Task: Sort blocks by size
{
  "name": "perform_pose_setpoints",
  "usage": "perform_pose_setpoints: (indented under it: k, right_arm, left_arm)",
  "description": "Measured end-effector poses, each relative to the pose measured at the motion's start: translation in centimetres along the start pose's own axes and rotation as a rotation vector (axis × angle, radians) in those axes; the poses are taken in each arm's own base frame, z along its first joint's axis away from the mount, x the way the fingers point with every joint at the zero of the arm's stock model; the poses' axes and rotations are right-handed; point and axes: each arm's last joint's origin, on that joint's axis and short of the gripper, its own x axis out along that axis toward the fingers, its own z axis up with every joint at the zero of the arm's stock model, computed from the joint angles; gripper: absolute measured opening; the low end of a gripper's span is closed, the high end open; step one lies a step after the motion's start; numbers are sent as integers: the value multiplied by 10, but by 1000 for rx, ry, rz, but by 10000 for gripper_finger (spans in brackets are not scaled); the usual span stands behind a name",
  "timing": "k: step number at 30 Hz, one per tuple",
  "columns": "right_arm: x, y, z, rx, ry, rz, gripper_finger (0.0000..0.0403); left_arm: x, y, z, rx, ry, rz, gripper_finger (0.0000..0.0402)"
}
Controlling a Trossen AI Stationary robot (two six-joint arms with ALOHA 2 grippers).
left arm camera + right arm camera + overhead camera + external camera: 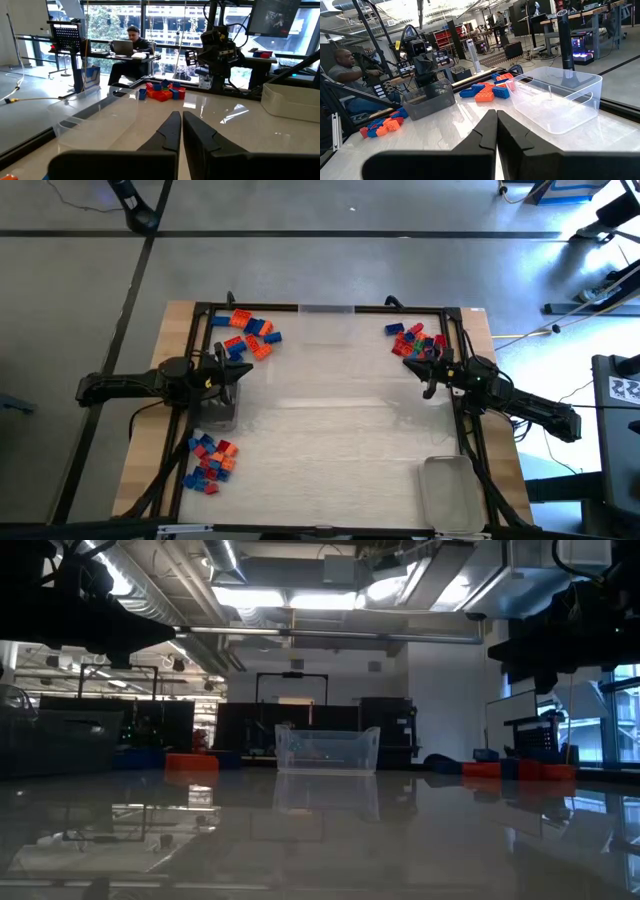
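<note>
Both hands are shut and carry nothing: the left hand (222, 370) hangs at the left side over a clear tray (215, 412), the right hand (432, 375) at the right side just beside the far-right blocks (417, 341). More blocks lie far-left (248, 335) and near-left (210, 460). Coming down shut would likely scatter a heap, or nudge bricks toward the black frame rail (462, 350) close by. Middle tabletop (340, 430) is bare, giving the widest room to swing; another tray (447, 490) sits near-right.
</note>
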Motion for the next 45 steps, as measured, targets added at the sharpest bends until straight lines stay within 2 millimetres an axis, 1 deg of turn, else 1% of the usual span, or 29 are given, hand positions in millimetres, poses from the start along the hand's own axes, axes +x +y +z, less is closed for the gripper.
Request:
perform_pose_setpoints:
  k: [14,19,26,31,35,45]
  right_arm:
    - [0,0,0,0,0,0,12]
    - [0,0,0,0,0,0,12]
    - [0,0,0,0,-1,1,12]
    - [0,1,4,-2,-26,9,12]
    - [-1,2,8,-3,-49,15,12]
    - [-2,2,16,-8,-150,-36,12]
  left_arm:
    - [0,0,0,2,0,0,6]
    - [0,0,0,74,0,0,6]
    - [0,0,2,68,-26,0,6]
    - [-1,0,12,-57,-126,-6,6]
    - [-1,0,15,-166,-153,-16,6]
    - [-2,0,20,-187,-203,-22,6]
